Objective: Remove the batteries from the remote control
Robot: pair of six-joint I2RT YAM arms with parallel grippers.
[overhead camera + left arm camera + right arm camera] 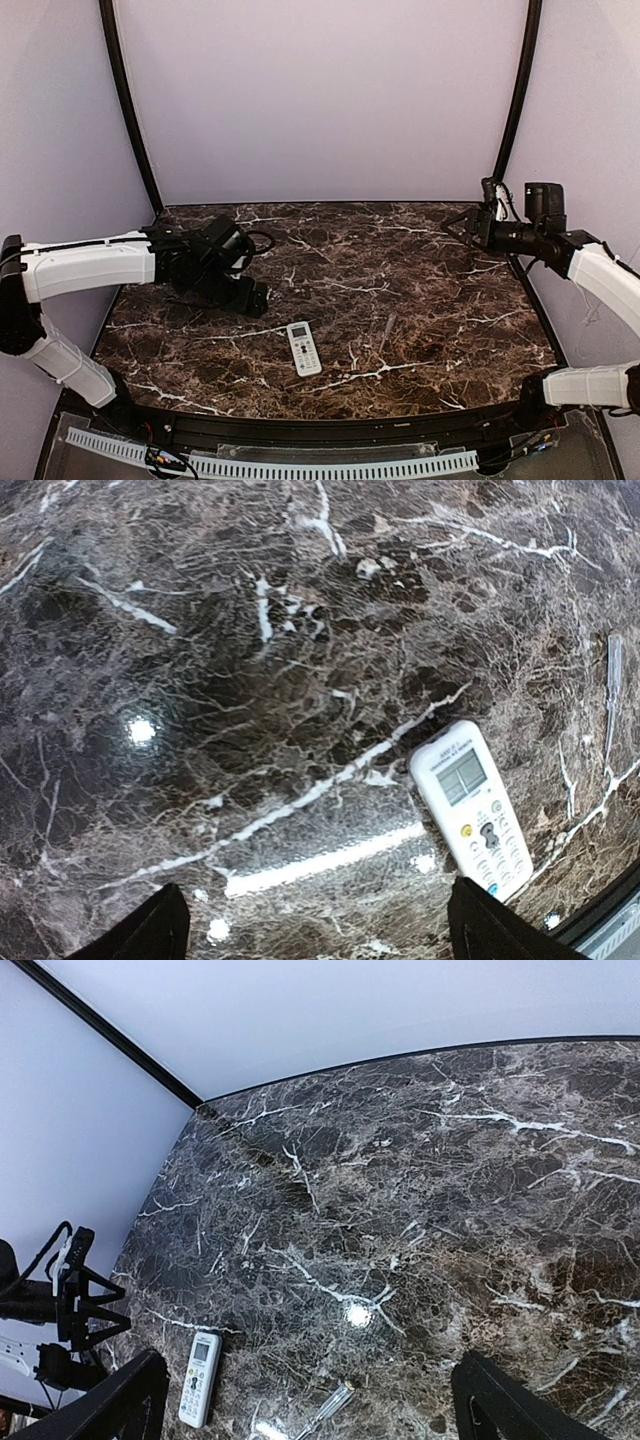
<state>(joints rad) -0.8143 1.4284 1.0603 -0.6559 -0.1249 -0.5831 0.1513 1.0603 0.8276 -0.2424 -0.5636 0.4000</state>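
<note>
The remote control (304, 348) lies closest to my bases, flat on the dark marble counter (400, 260), white face and screen up, a little left of centre. Just beyond it and to its left, my left arm reaches in from the side with the forearm level. My left tool (252, 296) sits low over the counter, fingers spread wide with nothing between them. Farther back at the right edge, my right arm is folded up high. My right tool (478, 222) is raised and points inward, fingers wide apart and empty.
</note>
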